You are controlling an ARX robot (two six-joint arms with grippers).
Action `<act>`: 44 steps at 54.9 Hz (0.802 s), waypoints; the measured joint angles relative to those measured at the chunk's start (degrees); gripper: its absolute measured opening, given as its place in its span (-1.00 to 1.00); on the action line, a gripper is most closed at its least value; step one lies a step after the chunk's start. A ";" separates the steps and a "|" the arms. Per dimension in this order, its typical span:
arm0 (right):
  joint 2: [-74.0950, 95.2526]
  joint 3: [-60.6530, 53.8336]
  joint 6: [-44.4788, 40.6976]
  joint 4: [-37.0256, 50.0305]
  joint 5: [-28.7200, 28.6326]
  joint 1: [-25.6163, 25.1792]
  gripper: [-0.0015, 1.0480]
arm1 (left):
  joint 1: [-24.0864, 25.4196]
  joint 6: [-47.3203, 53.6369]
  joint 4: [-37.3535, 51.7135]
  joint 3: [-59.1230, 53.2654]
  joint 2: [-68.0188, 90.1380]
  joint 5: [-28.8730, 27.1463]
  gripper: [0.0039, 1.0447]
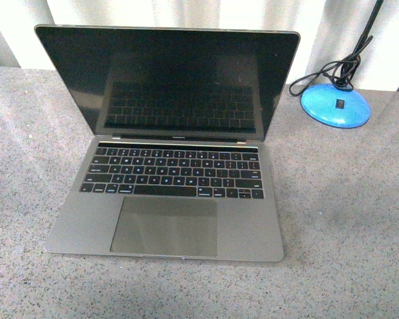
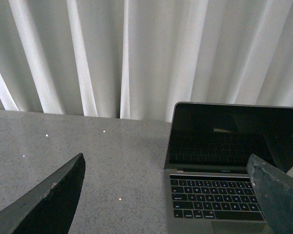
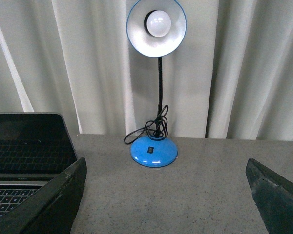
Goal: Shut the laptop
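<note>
Trackpad (image 1: 165, 224) edge nearest the robot, the laptop (image 1: 169, 173) lies open on the grey speckled bench (image 1: 346, 219). It sits straight ahead, a little left of centre in the front view. Its long axis runs side to side across the robot's front. Beyond the trackpad come the black keys, then the hinge along the far edge of the base. From the hinge the dark screen (image 1: 179, 73) stands up and leans slightly away.

Neither arm shows in the front view. Both the left jaws and the right jaws are spread wide and hold nothing, and both are well short of the lid. The left wrist view takes in most of the screen and part of the keyboard. The right wrist view catches only one corner of the laptop and looks mainly at the blue desk lamp (image 1: 336, 105), which stands on the bench to the laptop's right, clear of it. So the left arm seems the better placed. The lid's top edge is the part to reach, and it must be brought forward and down toward the robot. White curtain (image 1: 332, 33) hangs behind everything.
</note>
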 joint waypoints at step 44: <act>0.00 0.00 0.00 0.00 0.00 0.00 0.81 | 0.00 -0.02 0.00 0.00 0.00 -0.02 0.87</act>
